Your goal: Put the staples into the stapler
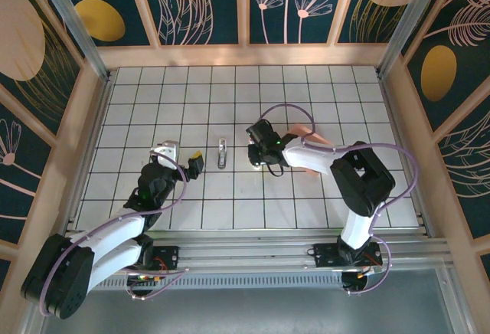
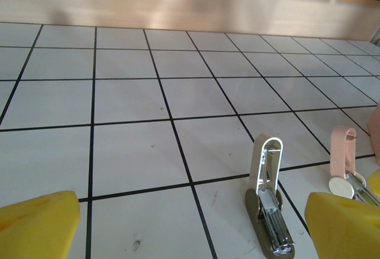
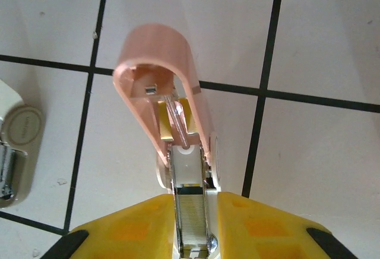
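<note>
Since the right jaws sit narrow about the staples [image 3: 190, 217] in the rail of the open pink stapler [image 3: 148, 63], grip not discernible, left jaws wide: best press strip flat, forward, before release.

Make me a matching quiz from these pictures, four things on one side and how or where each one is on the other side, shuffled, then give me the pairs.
Things:
1. white stapler
2. pink stapler
3. left gripper
4. staples

States:
A. wide open, holding nothing
B. silvery strip lying inside the pink stapler
C. lid raised, standing alone on the tiles
D. lid raised, sitting between the yellow fingers of the right gripper

Pairs: 1-C, 2-D, 3-A, 4-B.
</note>
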Available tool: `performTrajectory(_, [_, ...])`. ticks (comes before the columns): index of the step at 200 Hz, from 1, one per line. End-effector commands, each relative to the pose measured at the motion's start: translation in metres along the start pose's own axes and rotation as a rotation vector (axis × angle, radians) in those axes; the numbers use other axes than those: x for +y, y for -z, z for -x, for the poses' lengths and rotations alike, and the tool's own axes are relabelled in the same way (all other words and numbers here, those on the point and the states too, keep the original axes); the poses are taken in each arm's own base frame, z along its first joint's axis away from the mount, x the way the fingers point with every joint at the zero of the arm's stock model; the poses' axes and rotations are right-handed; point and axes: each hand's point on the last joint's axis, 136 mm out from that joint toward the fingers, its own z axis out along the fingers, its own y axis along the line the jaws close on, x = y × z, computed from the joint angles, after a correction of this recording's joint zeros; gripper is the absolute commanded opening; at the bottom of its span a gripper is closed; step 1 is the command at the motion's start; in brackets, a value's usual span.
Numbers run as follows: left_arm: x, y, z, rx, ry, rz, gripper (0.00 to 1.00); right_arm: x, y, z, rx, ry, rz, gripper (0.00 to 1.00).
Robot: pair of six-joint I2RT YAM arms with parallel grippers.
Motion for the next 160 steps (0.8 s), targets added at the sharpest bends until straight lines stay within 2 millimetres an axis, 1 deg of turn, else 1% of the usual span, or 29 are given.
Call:
performTrajectory(1, [-0.006,0.0,0.012,-0.024,-0.01,-0.021,0.97,-0.001,0.005,0.001,-0.006,-0.008,0.003,0.25])
performTrajectory(41, [-0.005,0.0,0.013,-0.028,-0.009,-0.017,0.97,-0.004,-0.005,-0.007,0.025,-0.003,-0.011,0.25])
performTrajectory(86, [-0.005,-0.001,0.014,-0.026,-0.009,-0.016,0.97,-0.013,-0.014,-0.018,0.06,-0.001,-0.046,0.22])
performTrajectory(142, [-0.005,-0.003,0.011,-0.017,-0.01,-0.015,0.97,-0.015,-0.02,-0.027,0.089,0.004,-0.055,0.14])
performTrajectory(160, [-0.005,-0.003,0.01,-0.015,-0.01,-0.016,0.97,-0.015,-0.017,-0.024,0.079,0.002,-0.053,0.13])
